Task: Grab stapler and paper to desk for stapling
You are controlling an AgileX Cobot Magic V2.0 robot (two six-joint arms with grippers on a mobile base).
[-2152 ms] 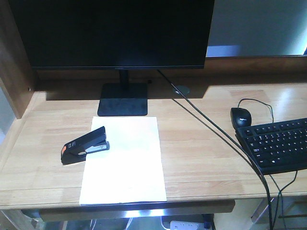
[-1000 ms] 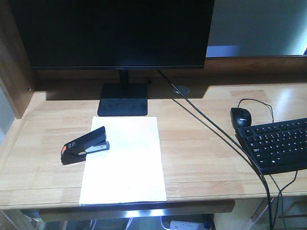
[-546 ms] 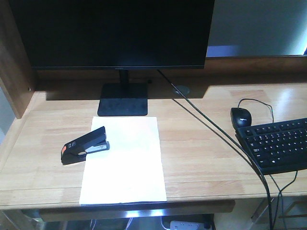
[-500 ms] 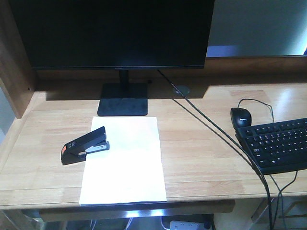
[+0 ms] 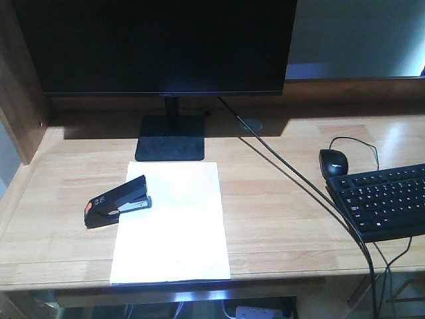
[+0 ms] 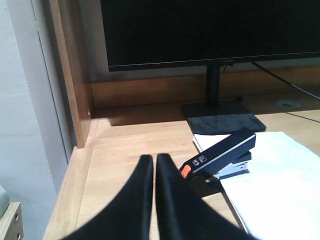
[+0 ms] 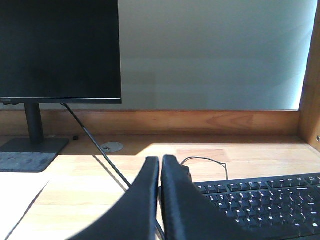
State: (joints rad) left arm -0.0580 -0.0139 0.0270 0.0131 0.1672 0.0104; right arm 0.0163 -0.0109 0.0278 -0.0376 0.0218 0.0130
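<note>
This is an office workstation. A wide light-wood plank surface [image 5: 279,199] with a round cable hole [image 5: 251,124] at 12 o'clock carries a large dark flat-screen monitor [image 5: 159,46] on a black square stand [image 5: 170,137]. At 3 o'clock lie a black wired keyboard [image 5: 384,201] and a black computer mouse [image 5: 333,161]. A plain white rectangular sheet [image 5: 174,226] and a small black hand stapler [image 5: 118,201] lie at 8 o'clock. A white power strip [image 5: 259,311] shows beneath.

You have a dark monitor [image 5: 156,45] at the back on its square black stand [image 5: 170,137]. A black cable [image 5: 292,174] runs diagonally forward from it. To the right sit a black mouse [image 5: 333,161] and keyboard [image 5: 384,200] — apparently touching, though it's hard to tell.
</note>
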